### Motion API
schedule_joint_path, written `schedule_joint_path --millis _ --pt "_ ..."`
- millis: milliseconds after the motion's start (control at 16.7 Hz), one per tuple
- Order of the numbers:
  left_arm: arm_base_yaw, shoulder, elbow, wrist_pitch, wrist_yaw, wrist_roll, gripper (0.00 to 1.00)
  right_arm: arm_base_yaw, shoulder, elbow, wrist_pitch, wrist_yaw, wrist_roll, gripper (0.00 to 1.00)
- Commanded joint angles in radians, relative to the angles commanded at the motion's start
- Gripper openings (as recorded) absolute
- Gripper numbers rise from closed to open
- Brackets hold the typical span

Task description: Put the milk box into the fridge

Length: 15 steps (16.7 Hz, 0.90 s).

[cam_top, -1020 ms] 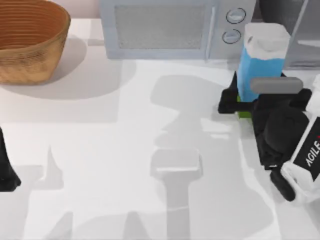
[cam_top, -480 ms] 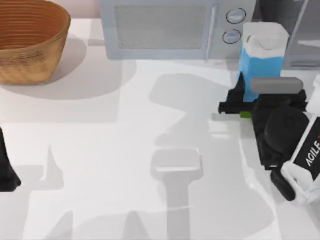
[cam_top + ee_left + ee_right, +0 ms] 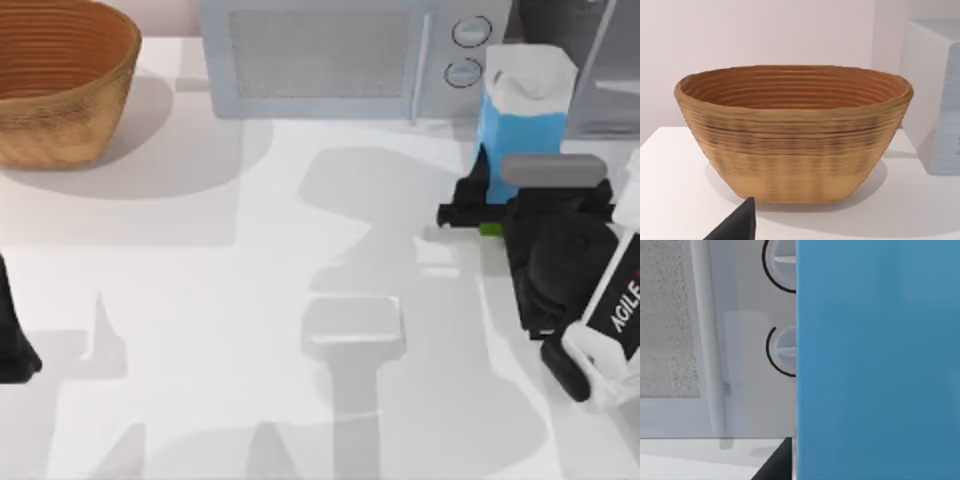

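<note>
The milk box (image 3: 523, 120), light blue with a white top, stands upright at the back right, in front of the microwave's knobs. My right gripper (image 3: 500, 207) is shut on its lower part, and one black finger (image 3: 463, 205) presses the carton's left side. A sliver of the green base shows under the fingers. In the right wrist view the blue milk box (image 3: 875, 365) sits close up, with a dark fingertip (image 3: 776, 465) at its edge. The fridge (image 3: 548, 18) is the dark cabinet at the back right corner, its pale-framed door panel (image 3: 612, 70) just right of the carton. My left gripper (image 3: 12, 345) is parked at the left edge.
A light grey microwave (image 3: 330, 55) with two round knobs stands along the back edge, directly left of the carton. A woven basket (image 3: 60, 80) sits at the back left and appears again in the left wrist view (image 3: 795, 135).
The right gripper's left finger has moved in against the carton, covering most of the green base. The carton has barely shifted. The left arm has stayed still.
</note>
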Motion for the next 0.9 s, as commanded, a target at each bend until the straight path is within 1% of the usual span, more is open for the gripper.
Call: schedule_joint_path --millis 300,480,600,900 --pt "0.0 0.0 0.0 0.0 0.0 0.0 1.0 0.002 -0.004 -0.001 -0.003 0.0 0.002 0.0" --pt "0.0 0.0 0.0 0.0 0.0 0.0 1.0 0.001 -0.071 0.008 -0.071 -0.002 0.014 0.0" --pt "0.0 0.0 0.0 0.0 0.0 0.0 1.0 0.0 -0.164 0.017 -0.168 -0.003 0.02 0.0" --pt "0.0 0.0 0.0 0.0 0.0 0.0 1.0 0.001 -0.457 0.046 -0.515 -0.007 0.013 0.0"
